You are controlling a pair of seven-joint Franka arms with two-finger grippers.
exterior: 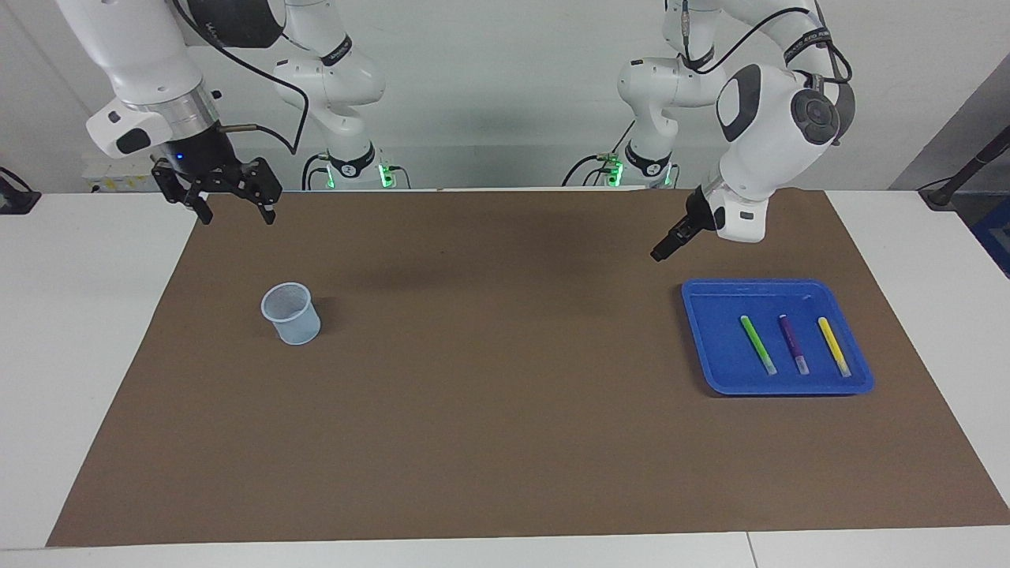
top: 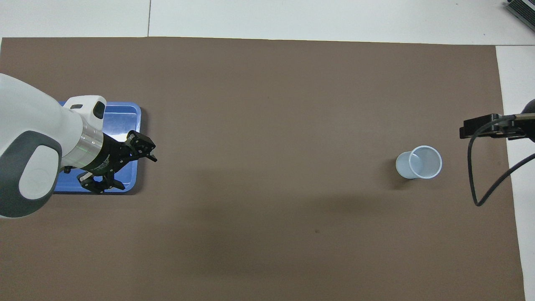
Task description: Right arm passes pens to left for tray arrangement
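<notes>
Lying side by side in tray [exterior: 702, 347], pens [exterior: 793, 345] look arranged; emptied cup [exterior: 291, 314] stands apart; left gripper [exterior: 661, 251] and right gripper [exterior: 234, 207] hang wide-fingered, holding nothing

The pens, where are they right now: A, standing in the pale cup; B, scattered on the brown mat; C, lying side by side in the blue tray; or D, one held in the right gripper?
C: the green pen, purple pen and yellow pen lie side by side in the blue tray, while the cup holds none and both grippers are empty.
</notes>
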